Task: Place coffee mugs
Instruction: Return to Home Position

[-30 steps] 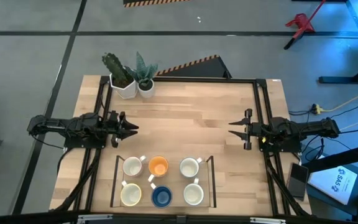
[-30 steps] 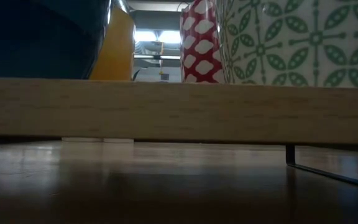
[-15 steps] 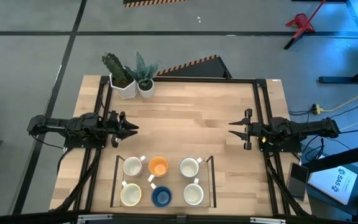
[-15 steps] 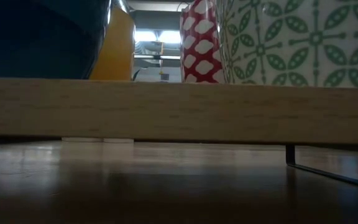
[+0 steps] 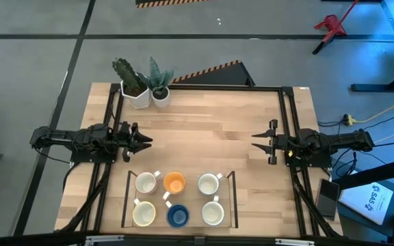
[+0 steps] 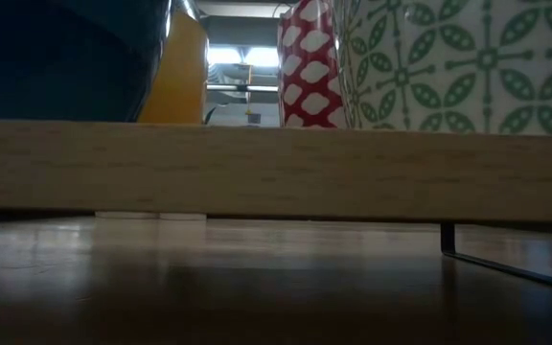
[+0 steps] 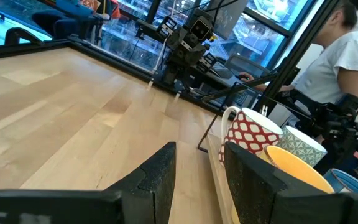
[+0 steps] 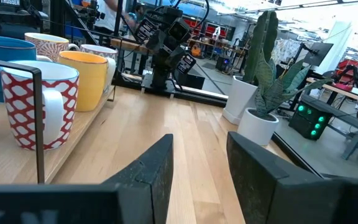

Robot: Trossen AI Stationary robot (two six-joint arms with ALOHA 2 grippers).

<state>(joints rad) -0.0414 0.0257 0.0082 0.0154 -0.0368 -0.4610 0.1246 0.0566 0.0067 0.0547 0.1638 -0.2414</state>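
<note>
Six mugs stand upright in a wooden tray (image 5: pixel 125 198) by the table's near edge: orange (image 5: pixel 174 182), blue (image 5: pixel 177 216) and several white or cream ones such as (image 5: pixel 208 183). In the low view, the blue mug (image 6: pixel 65 57), orange mug (image 6: pixel 175 72), red-patterned mug (image 6: pixel 305 67) and green-patterned mug (image 6: pixel 458 62) rise behind the tray's side. My left gripper (image 5: pixel 146 141) (image 7: pixel 201 180) is open at the table's left, just beyond the tray's far left corner. My right gripper (image 5: pixel 255 141) (image 8: pixel 201 174) is open at the right, facing it.
Two white pots with green plants (image 5: pixel 142 89) (image 8: pixel 253 93) stand at the table's far left corner. Bare wood lies between the grippers. A black frame rail (image 5: pixel 282 123) runs along the table's sides. A person in a white shirt (image 7: pixel 347 62) sits beyond the table.
</note>
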